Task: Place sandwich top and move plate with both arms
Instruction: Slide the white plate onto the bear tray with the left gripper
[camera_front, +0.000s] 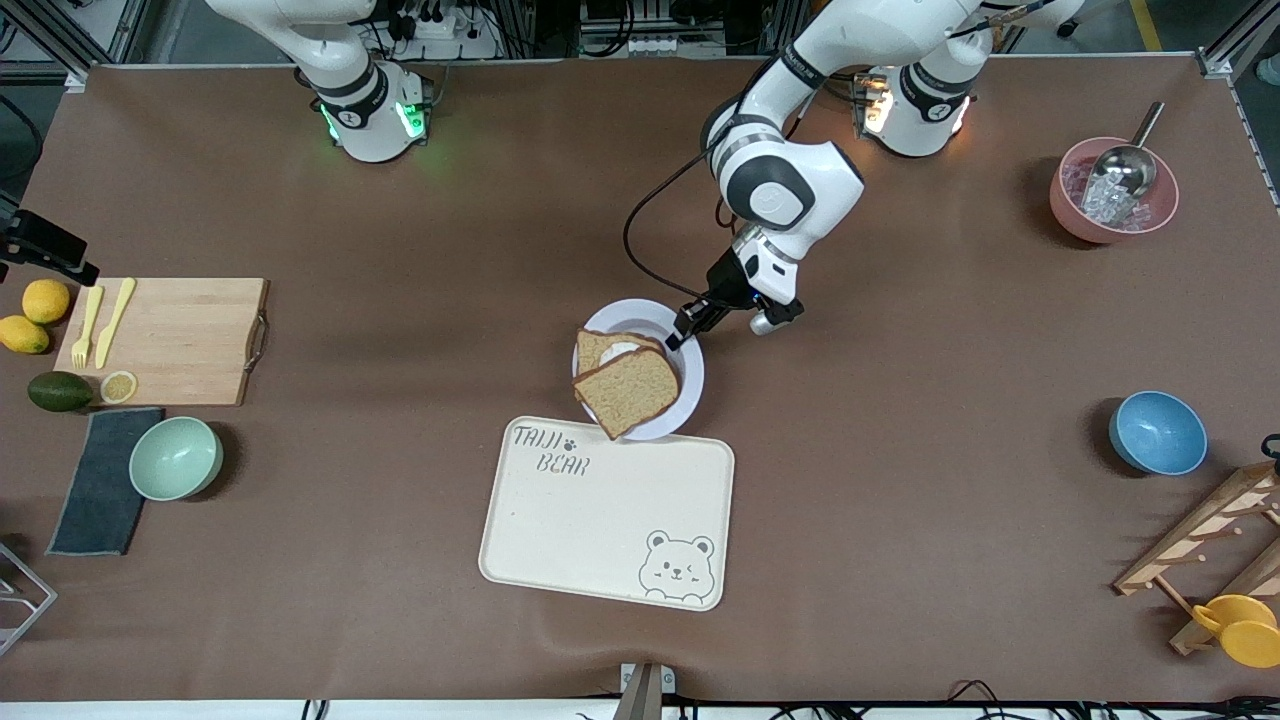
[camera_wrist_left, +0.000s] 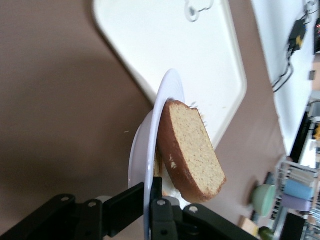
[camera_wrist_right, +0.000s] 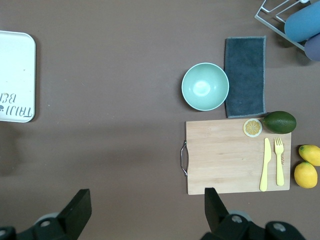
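Gripping the rim of the plate (camera_front: 690, 385), the left gripper (camera_front: 688, 328) is clamped on the edge that faces the robot bases, one finger above and one below the rim in the left wrist view, probably so the plate can be lifted toward the tray (camera_front: 560, 540) without touching the food. The plate is held tilted above the table, its near edge just overlapping or touching the tray's edge; which one cannot be told. On it the sandwich top (camera_front: 630, 390) is lying skewed over the egg-bearing slice (camera_front: 610, 350), one corner overhanging the plate toward the tray, so placing looks done and moving is the step in hand. The top is looking plain brown wholemeal, speckled, with darker crust, thick and soft, likely to slide if the plate is tipping. The right gripper (camera_wrist_right: 145, 215) is waiting spread wide and empty, high over bare table near the cutting board (camera_wrist_right: 225, 157) and mint bowl (camera_wrist_right: 205, 86), not yet helping.
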